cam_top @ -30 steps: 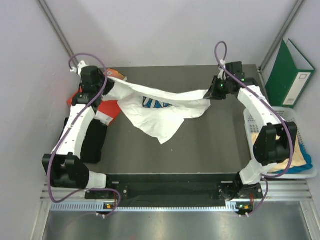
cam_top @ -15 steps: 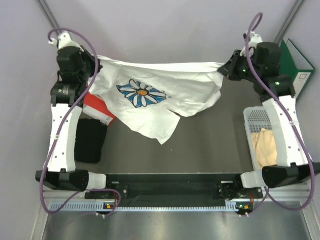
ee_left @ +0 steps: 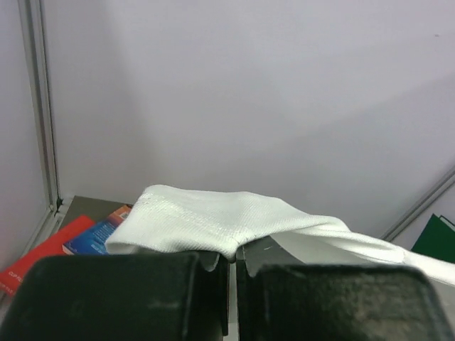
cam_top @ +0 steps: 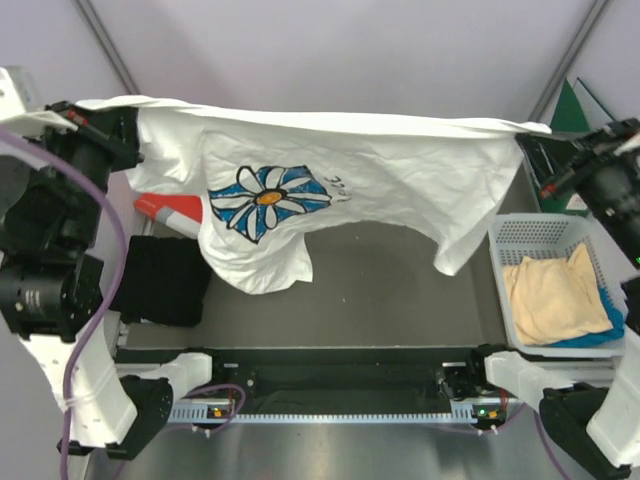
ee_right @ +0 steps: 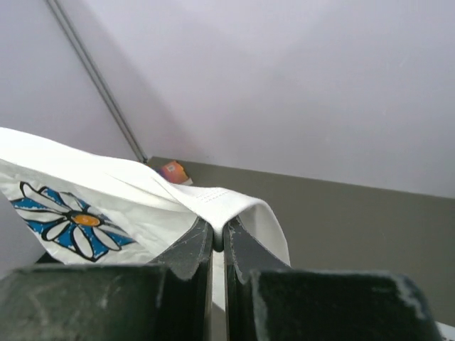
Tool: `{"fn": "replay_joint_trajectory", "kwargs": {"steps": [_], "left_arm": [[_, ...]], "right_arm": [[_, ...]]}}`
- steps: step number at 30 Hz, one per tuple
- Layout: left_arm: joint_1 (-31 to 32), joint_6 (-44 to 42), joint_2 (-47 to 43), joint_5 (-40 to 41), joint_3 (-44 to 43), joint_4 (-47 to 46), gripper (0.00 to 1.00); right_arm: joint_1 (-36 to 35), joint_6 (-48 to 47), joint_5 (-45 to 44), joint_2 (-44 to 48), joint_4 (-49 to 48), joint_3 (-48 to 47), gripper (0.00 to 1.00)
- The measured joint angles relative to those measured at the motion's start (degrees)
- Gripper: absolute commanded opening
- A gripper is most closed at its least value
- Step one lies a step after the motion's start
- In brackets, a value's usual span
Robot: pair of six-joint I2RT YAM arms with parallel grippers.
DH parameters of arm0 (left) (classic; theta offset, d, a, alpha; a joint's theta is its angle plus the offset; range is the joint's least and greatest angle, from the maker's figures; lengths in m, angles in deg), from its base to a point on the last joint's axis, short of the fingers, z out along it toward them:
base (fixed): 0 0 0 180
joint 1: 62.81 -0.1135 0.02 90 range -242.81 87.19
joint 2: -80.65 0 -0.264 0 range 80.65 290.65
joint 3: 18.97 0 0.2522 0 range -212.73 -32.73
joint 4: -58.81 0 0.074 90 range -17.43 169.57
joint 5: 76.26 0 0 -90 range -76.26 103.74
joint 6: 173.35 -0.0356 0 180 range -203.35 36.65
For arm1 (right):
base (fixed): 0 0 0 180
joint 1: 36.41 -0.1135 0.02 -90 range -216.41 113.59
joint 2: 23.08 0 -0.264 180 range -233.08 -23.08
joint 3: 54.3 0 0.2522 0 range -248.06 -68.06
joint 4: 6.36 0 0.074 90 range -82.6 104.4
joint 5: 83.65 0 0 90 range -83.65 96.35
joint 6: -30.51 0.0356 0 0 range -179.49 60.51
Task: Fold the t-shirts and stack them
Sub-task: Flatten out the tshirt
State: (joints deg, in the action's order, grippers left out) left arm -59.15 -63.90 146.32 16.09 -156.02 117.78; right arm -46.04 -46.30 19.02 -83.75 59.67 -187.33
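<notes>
A robotics lab cell: plain pale lilac panel walls (cam_top: 350, 50), grey metal corner posts (cam_top: 105, 45) at 11 and 1 o'clock, a dark grey table (cam_top: 400, 300), pale slotted metal rail (cam_top: 340, 412) at 6 o'clock.

- The left arm (cam_top: 85, 375) was built of white-shelled links joined by black cylindrical joint housings.
- The right arm (cam_top: 612, 195) used the same white-and-black scheme, with a rounded black housing at its base end.
- A purple cable (cam_top: 88, 330) ran along the left arm in loose loops.
- The left gripper (ee_left: 232, 264) had two black, block-shaped fingers with a matte, faintly grained finish.
- The right gripper (ee_right: 218, 245) had black fingers tapering to thin inner edges, scuffed with pale grey wear marks.
- Both bases were mounted on a black rail (cam_top: 340, 380) along the near edge of the table (cam_top: 400, 290). A green indicator light (cam_top: 481, 411) showed below the right base.
</notes>
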Motion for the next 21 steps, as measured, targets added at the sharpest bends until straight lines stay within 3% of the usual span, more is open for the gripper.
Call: {"fn": "replay_joint_trajectory", "kwargs": {"steps": [5, 8, 14, 21], "left_arm": [[0.2, -0.4, -1.8, -1.4, -5.0, 1.3, 0.00], [0.2, -0.4, -1.5, -2.1, -6.7, 1.1, 0.00], [0.2, 0.1, 7.6, -4.5, -8.2, 1.0, 0.00], [-0.1, 0.6, 33.0, -8.0, -2.2, 0.8, 0.00]], "right_arm": [[0.0, 0.5, -0.1, 2.9, 2.8, -5.8, 0.00], [0.0, 1.0, -1.0, 4.5, 2.7, -4.0, 0.00], [0.0, 1.6, -4.5, 6.0, -1.7, 12.9, 0.00], [0.2, 1.4, -10.3, -4.2, -10.4, 33.7, 0.00]]}}
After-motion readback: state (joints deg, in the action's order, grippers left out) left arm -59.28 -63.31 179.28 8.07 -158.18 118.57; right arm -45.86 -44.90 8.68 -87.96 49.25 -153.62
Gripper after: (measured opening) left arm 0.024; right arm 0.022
